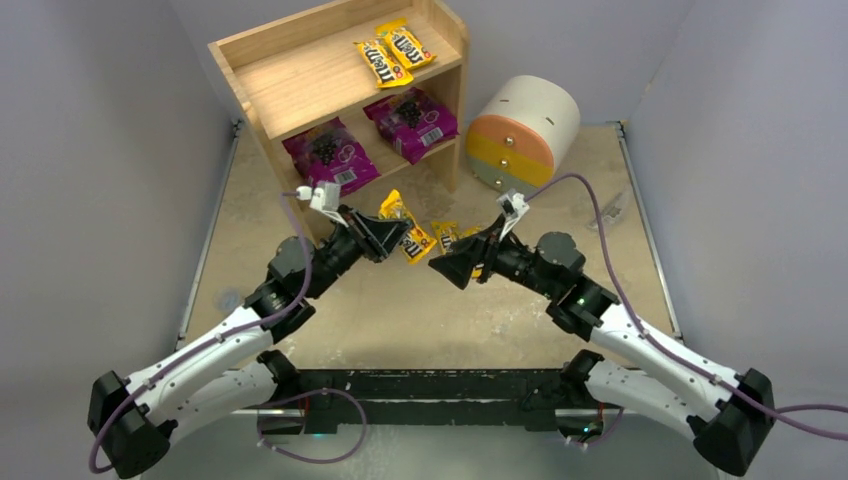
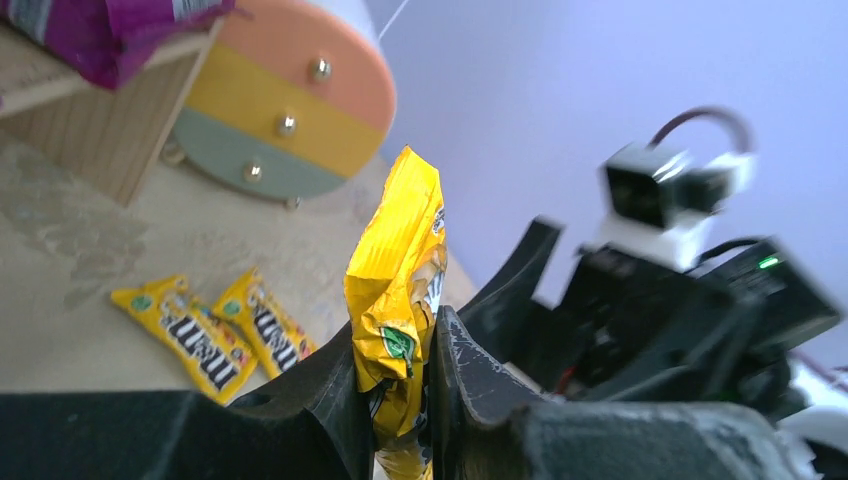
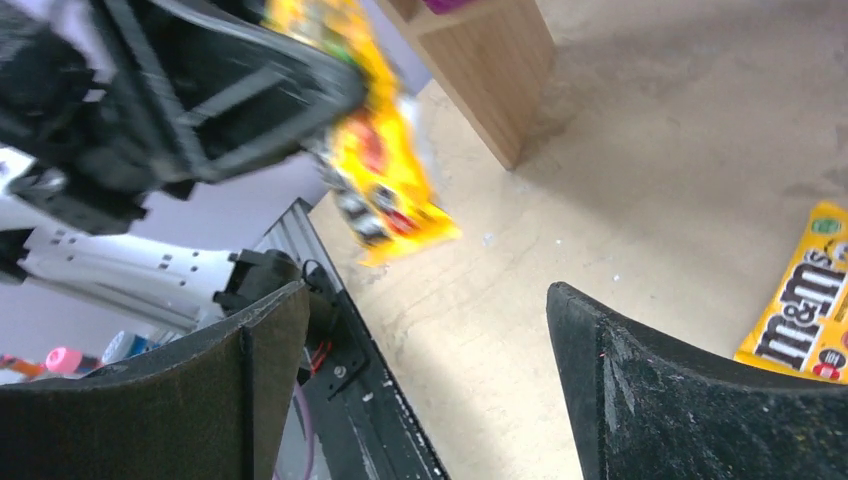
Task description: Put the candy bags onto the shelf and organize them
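Currently 4 candy bags (image 1: 395, 52) sit on the shelf (image 1: 300, 75). The left gripper (image 1: 385, 235) pinches a 5th yellow packet (image 2: 400, 290) in mid-air, the right gripper (image 3: 430, 300) gapes empty, and 2 loose packets (image 2: 215, 335) lie on the table (image 1: 400, 310).

Plain grey walls (image 1: 100, 150) enclose the left, right and far sides. Beige surface (image 1: 420, 310) scuffed, with pale patches. Lighting even.

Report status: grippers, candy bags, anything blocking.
Left gripper shut on small yellow M&M's packet. Right gripper open, empty. Way to light wooden two-tier shelf looks free.
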Tool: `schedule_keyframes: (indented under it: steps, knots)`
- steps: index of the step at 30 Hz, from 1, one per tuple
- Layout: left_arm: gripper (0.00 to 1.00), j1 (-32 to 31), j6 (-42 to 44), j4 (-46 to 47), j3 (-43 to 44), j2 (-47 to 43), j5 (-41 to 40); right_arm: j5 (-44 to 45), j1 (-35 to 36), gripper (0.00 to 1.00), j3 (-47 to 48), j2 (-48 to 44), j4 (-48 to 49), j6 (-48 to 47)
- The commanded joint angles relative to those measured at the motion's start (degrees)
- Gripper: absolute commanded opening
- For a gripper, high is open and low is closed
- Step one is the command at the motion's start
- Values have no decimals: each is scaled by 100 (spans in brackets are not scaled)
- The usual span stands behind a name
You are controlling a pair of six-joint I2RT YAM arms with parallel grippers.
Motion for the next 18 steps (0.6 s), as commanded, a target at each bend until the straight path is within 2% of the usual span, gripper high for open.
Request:
schedule_keyframes:
  steps: [1,10,18]
  knots:
    - [0,6,-672,922,-132,-285,-654,337,13,89,-55,273,1109,491]
    - [0,4,-1165,1546,-500,-282,-487,120,13,79,-323,1042,3217,1627]
    - [0,6,-1351,1900,-648,-261,-471,-199,13,57,-120,1468,3497,1933]
